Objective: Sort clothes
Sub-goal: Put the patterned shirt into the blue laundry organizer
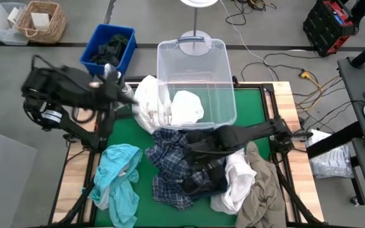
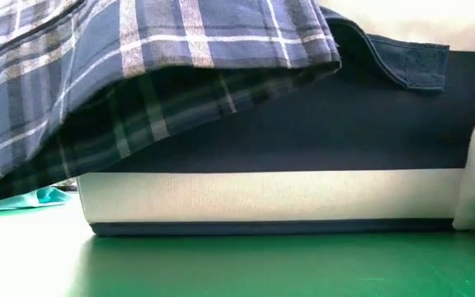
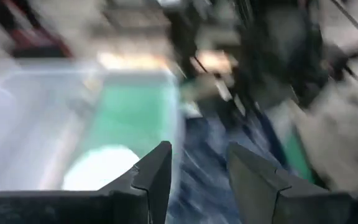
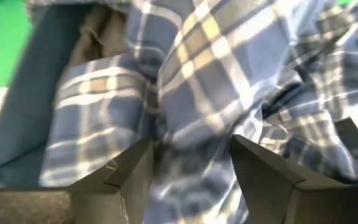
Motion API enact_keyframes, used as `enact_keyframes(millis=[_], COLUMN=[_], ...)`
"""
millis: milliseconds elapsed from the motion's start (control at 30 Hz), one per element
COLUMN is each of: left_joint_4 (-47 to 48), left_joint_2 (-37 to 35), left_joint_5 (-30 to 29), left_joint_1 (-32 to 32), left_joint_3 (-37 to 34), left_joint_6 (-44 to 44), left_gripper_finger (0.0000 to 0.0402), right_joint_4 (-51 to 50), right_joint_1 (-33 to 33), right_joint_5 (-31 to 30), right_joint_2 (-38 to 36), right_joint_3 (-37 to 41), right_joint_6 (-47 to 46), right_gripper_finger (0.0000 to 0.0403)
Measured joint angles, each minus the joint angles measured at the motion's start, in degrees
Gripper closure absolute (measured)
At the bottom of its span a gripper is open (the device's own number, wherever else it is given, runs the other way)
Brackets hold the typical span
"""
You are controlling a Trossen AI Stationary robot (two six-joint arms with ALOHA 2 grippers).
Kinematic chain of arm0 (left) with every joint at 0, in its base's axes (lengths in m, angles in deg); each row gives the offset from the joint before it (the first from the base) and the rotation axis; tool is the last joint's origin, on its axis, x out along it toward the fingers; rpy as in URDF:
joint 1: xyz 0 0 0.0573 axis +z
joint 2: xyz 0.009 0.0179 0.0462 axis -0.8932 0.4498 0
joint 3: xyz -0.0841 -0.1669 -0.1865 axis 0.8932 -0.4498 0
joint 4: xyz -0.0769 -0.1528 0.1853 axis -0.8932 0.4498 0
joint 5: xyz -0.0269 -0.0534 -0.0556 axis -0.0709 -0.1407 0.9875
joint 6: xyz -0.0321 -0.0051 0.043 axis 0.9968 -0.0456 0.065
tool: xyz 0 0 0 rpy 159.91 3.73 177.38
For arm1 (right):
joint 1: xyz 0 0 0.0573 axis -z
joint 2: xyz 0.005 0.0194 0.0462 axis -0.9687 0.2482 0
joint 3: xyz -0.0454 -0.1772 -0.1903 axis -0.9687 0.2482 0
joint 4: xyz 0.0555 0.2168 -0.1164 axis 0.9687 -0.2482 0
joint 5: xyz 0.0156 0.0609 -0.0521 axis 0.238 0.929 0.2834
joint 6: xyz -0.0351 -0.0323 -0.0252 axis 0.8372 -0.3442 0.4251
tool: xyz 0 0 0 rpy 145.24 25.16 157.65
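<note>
- The left pincer [image 1: 120,81] hovers above the worktop's [image 1: 125,130] far left corner; its wrist view shows the fingers [image 3: 157,171] parted with nothing between them, looking toward the clear bin [image 1: 195,82].
- A teal garment [image 1: 118,180] lies at the near left, with bare green worktop between it and the far edge.
- White garments [image 1: 151,101] hang over the bin's left wall, and another white piece [image 1: 185,107] lies inside it.
- The plaid shirt [image 1: 170,168] sits heaped mid-worktop. The low view shows its cloth draped over a navy box [image 2: 303,132], which the high view hides.
- The right pincer [image 1: 192,151] is down in that heap; its wrist view shows the fingers [image 4: 129,174] spread around plaid cloth.
- A white garment [image 1: 236,180] and a khaki one [image 1: 262,190] crowd the near right corner.
</note>
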Motion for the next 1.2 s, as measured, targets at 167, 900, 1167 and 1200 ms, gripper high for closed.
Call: enact_keyframes(millis=[167, 900, 1167, 1200], left_joint_4=[7.19, -17.44, -26.03, -28.93], left_joint_2=[1.94, -8.17, -9.29, -8.92], left_joint_5=[3.67, -1.34, -6.79, -8.34], left_joint_1=[-3.10, -24.50, -31.21, -31.97], left_joint_3=[-6.52, -48.71, -62.05, -64.31], left_joint_6=[5.56, 39.40, 41.57, 41.00], left_gripper_finger=[0.0269, 0.0286, 0.0286, 0.0286], right_joint_4=[-0.57, 10.70, 19.29, 20.18], right_joint_1=[-1.53, -1.60, -1.58, -1.58], right_joint_5=[-6.95, -29.03, -30.06, -30.06], right_joint_2=[-2.79, -26.32, -32.49, -32.88], right_joint_3=[0.13, 10.47, 18.64, 19.53], right_joint_6=[-0.66, -22.43, -19.81, -19.51], right_gripper_finger=[0.0227, 0.0390, 0.0390, 0.0390])
